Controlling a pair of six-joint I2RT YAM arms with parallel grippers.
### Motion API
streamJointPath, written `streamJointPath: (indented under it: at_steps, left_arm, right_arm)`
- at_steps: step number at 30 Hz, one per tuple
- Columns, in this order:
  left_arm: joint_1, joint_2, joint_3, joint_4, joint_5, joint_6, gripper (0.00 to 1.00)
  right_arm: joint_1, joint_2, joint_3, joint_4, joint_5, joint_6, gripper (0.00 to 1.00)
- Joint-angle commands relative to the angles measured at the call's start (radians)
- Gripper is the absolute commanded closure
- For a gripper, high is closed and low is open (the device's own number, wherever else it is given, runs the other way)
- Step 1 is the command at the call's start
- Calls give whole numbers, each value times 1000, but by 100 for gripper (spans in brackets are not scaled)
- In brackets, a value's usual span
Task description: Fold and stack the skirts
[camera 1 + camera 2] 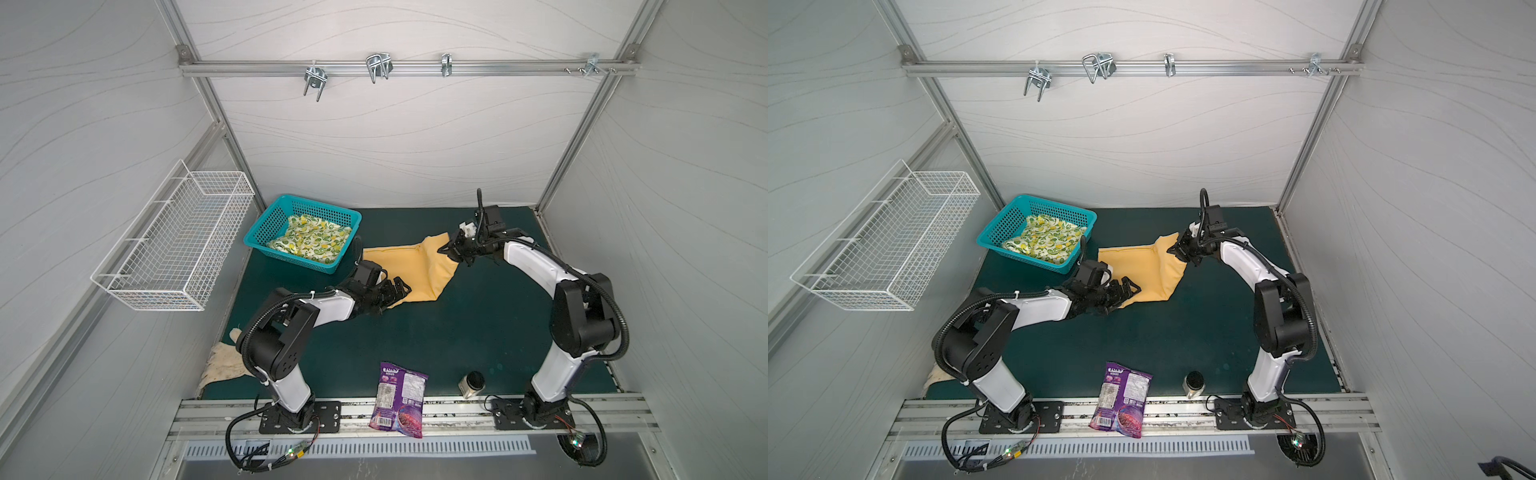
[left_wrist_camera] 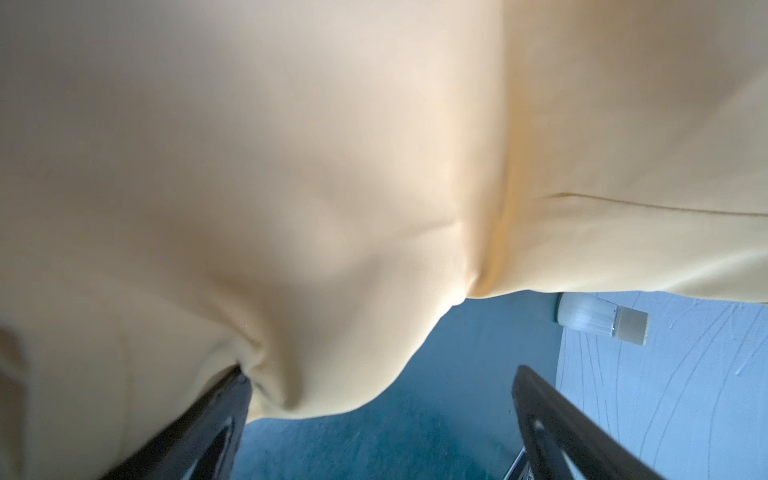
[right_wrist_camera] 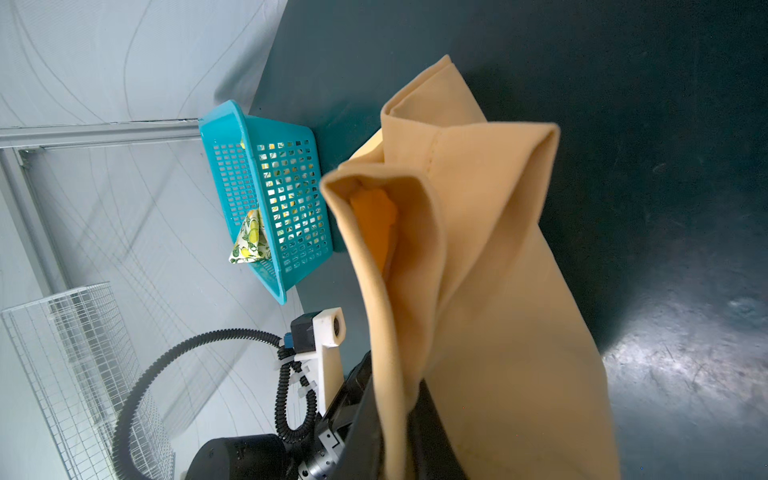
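The mustard-yellow skirt (image 1: 409,272) (image 1: 1142,268) lies mid-mat, its far right end lifted. My right gripper (image 1: 451,249) (image 1: 1177,249) is shut on that raised end; in the right wrist view the cloth (image 3: 498,291) hangs in folds from the closed jaws of the gripper (image 3: 401,415). My left gripper (image 1: 397,289) (image 1: 1127,291) stands open at the skirt's near left corner. In the left wrist view the cloth (image 2: 291,166) drapes against one finger (image 2: 224,407), with nothing clamped by the gripper (image 2: 380,374). The lemon-print skirt (image 1: 309,241) (image 1: 1044,241) (image 3: 249,245) lies crumpled in the teal basket (image 1: 266,226) (image 1: 1000,228) (image 3: 266,195).
A purple snack bag (image 1: 399,399) and a small jar (image 1: 473,384) sit at the mat's front edge. A beige cloth (image 1: 222,361) hangs off the front left corner. A white wire basket (image 1: 174,249) is fixed to the left wall. Hooks (image 1: 378,66) hang on the back rail.
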Motion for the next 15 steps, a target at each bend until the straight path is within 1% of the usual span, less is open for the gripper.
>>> streamJointPath:
  at_steps: [1,3,9,15]
  left_arm:
    - [-7,44,-2,-108,-6,19,1]
    - [-7,53,-1,-109,-8,22,1]
    - [-7,87,-1,-95,5,22,1]
    - [-7,87,-1,-109,3,38,1]
  right_arm:
    - [29,16,75,-42,12,-25,88]
    - [62,31,87,-42,30,-28,88]
    - [139,86,100,21,30,32,87]
    - [174,130,121,76,7,88,87]
